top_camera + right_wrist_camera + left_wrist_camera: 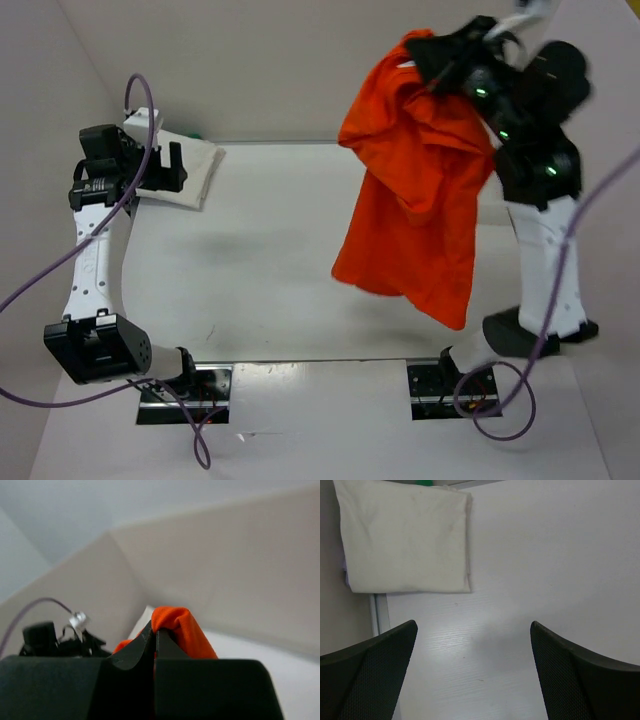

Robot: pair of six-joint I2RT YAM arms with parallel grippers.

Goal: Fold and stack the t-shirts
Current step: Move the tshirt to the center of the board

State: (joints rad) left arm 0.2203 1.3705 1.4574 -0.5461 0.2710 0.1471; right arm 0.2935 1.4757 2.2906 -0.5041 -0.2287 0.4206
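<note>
Right gripper point(154, 630): clamped on a fold of orange shirt point(415, 200), hanging bunched beneath, seemingly off the table point(260, 270). Left gripper point(473, 626): spread wide, folded white shirt point(405, 535) just ahead. Best to lower gently and spread flat before folding.

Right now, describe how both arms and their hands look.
Both arms have white links, as on the left arm, with black joint housings. A purple cable trails along each. Small green lights glow on the right arm. The left hand has dark, fine-textured fingers; the right hand is black too.
</note>
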